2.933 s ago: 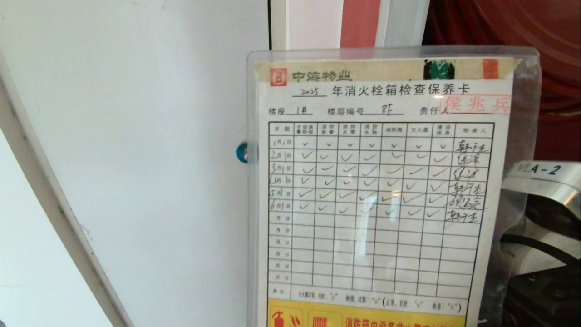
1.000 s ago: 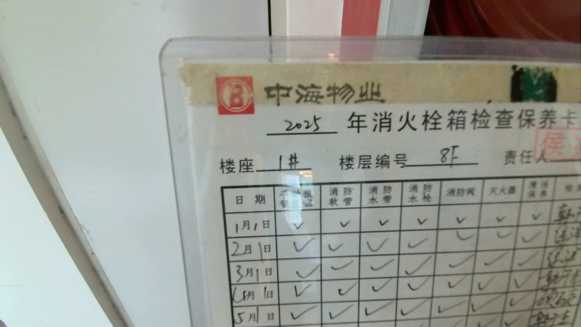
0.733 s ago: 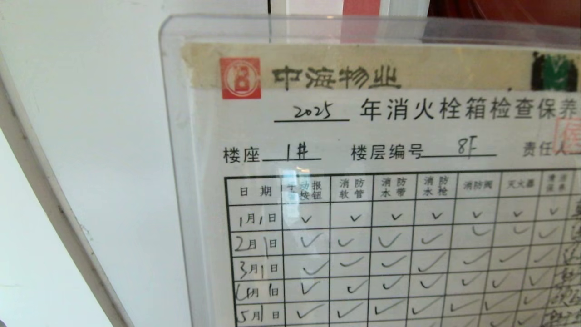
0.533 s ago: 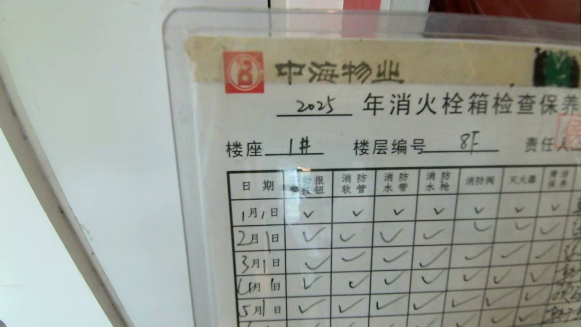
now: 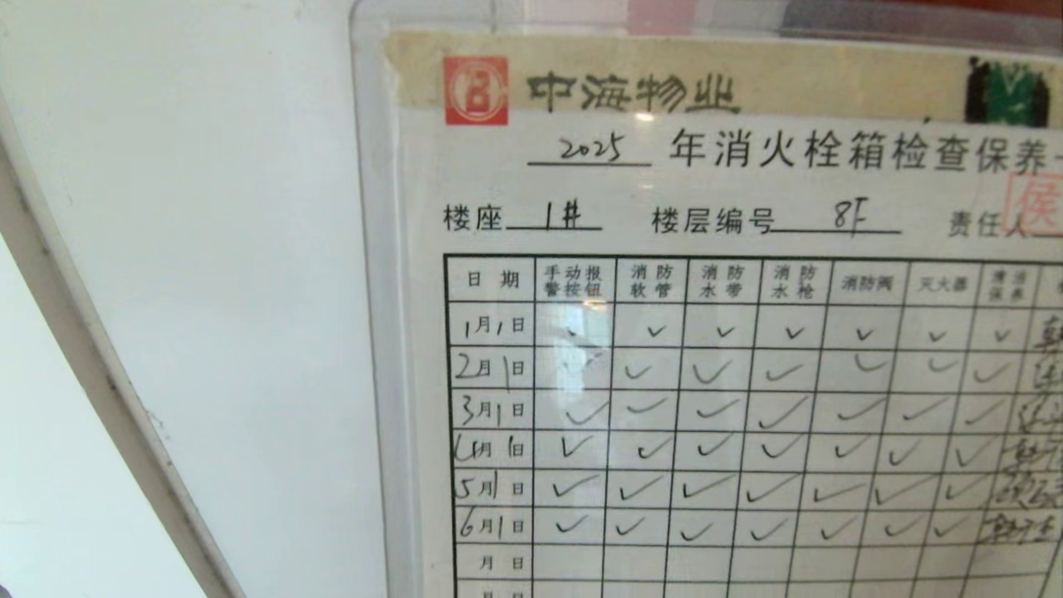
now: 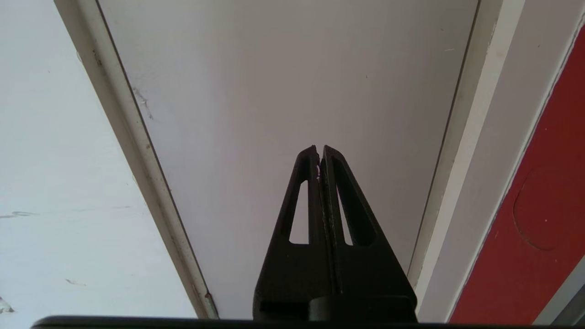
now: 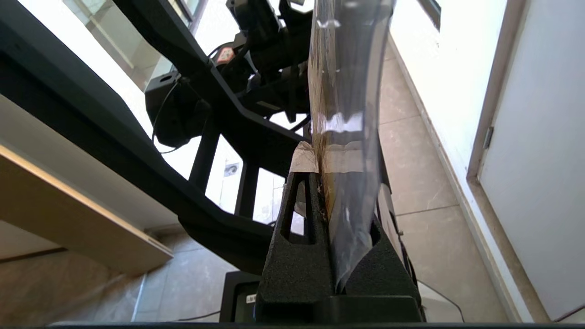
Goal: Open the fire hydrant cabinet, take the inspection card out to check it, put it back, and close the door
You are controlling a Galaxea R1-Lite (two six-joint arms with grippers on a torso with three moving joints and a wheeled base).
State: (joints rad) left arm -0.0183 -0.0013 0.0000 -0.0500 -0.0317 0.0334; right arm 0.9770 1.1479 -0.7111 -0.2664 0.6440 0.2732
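Across the left half of the head view, showing a plain white panel door (image 5: 208, 274) with its pale frame edge (image 5: 75, 390) slanting down the lower left. Filling the centre and right, standing upright close to the camera: the inspection card (image 5: 731, 349), laminated, grid of ticks facing the lens. Pinching the card's clear edge between closed fingers: the right gripper (image 7: 338, 201); idling pressed shut on nothing before the white panel: the left gripper (image 6: 320, 155).

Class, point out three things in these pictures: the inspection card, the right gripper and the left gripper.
inspection card (image 5: 714, 365): head view, on its printed table grid.
right gripper (image 7: 327, 183): right wrist view, between fingertips clamping the card's edge.
left gripper (image 6: 319, 151): left wrist view, between its closed fingertips.
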